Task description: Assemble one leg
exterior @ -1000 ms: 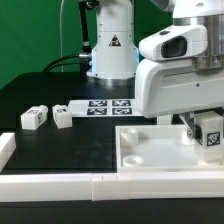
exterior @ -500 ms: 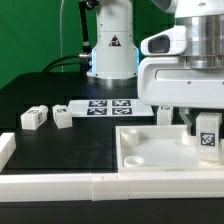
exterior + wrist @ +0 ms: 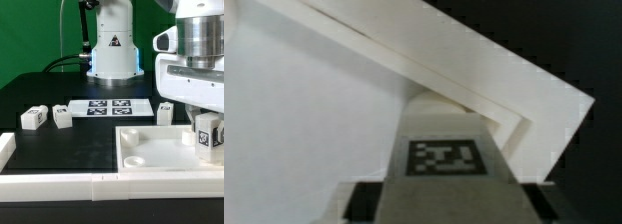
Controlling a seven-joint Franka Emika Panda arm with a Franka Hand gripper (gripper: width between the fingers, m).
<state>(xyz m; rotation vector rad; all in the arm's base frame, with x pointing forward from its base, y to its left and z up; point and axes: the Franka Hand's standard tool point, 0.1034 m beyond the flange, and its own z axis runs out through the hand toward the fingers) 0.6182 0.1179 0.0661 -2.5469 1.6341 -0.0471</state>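
My gripper (image 3: 207,128) is shut on a leg (image 3: 209,141), a small white block with a square tag, and holds it upright over the right-hand edge of the large white panel (image 3: 150,150) in the exterior view. In the wrist view the leg (image 3: 448,150) sits between my dark fingers (image 3: 370,203), and its far end is close to the panel's raised corner (image 3: 491,75). Whether the leg touches the panel I cannot tell. Two more legs (image 3: 33,117) (image 3: 62,116) lie at the exterior view's left. A third (image 3: 165,112) lies behind the panel.
The marker board (image 3: 108,106) lies behind the panel, before the robot base (image 3: 112,50). A white rail (image 3: 60,186) runs along the table's front edge, with a short end piece (image 3: 5,150) at the exterior view's left.
The arm has kept the leg in its grip over the panel's right-hand edge. The leg behind the panel has come into sight.
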